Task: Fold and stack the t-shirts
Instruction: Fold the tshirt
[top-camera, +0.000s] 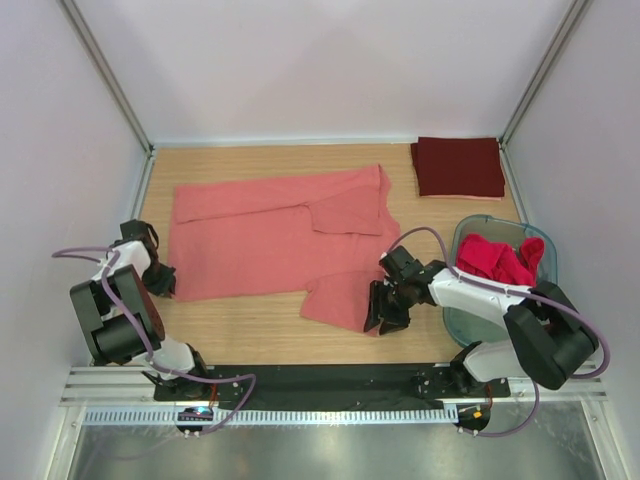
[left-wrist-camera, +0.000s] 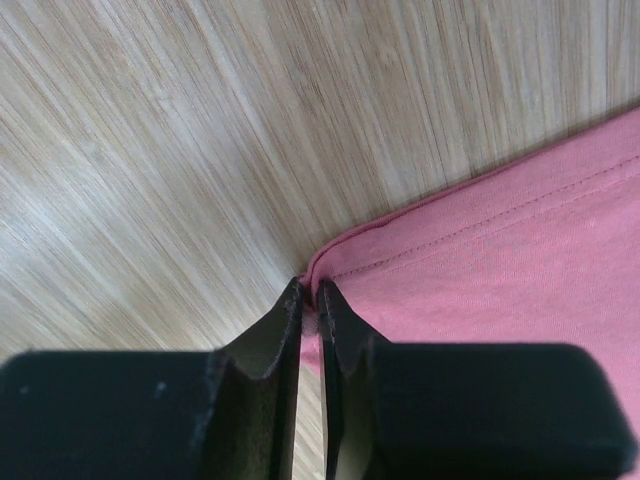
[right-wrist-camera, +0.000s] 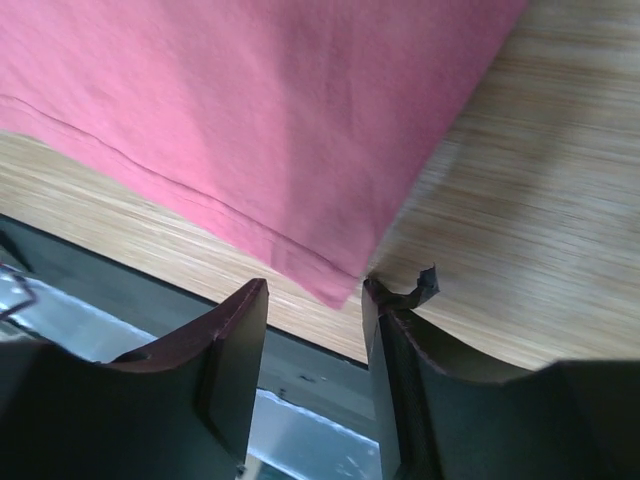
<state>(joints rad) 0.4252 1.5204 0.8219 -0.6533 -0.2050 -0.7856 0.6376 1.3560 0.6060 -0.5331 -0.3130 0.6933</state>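
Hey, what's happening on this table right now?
Two robot arms are working on a salmon-pink t-shirt spread on the wooden table. The left arm's fingers are pinched almost shut on its near left corner. The right arm's fingers stand open around a near right corner, not gripping yet. A dark maroon t-shirt lies folded at the far right, and red t-shirts sit crumpled in the plastic tub beside the right arm.

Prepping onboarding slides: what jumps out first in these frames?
A salmon-pink t-shirt lies spread across the table, the left gripper pinching its near-left corner, the right gripper open at its near-right sleeve. A folded dark maroon t-shirt sits far right; red-pink shirts sit in a tub nearer.
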